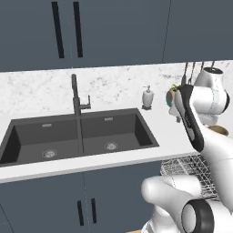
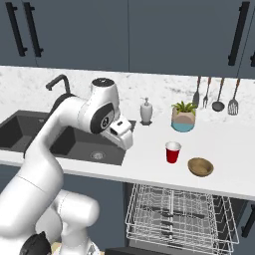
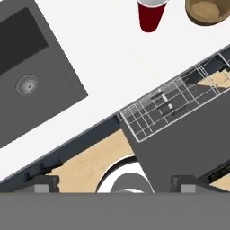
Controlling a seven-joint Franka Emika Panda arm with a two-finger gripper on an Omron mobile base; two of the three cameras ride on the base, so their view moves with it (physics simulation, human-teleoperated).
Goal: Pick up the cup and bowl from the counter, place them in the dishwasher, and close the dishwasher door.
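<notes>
The cup (image 2: 173,152) is red with a white rim and stands upright on the white counter (image 2: 149,149). Just right of it lies the brown wooden bowl (image 2: 200,167), which also peeks out behind my arm as the bowl (image 1: 219,130). My gripper (image 2: 127,144) hangs open above the counter's front, left of the cup (image 3: 152,15) and apart from it, with nothing between its fingertips (image 3: 42,182). The bowl (image 3: 205,11) sits at the top right of the hand view. Below the counter the dishwasher stands open, its wire rack (image 2: 179,214) pulled out over the lowered dark grey door (image 3: 188,143).
A dark double sink (image 1: 77,134) with a faucet (image 1: 76,102) lies to the left. At the back stand a white soap bottle (image 2: 146,110) and a tan-and-teal plant pot (image 2: 183,118). Utensils (image 2: 214,94) hang on the wall. Blue-grey cabinets (image 1: 86,200) flank the dishwasher.
</notes>
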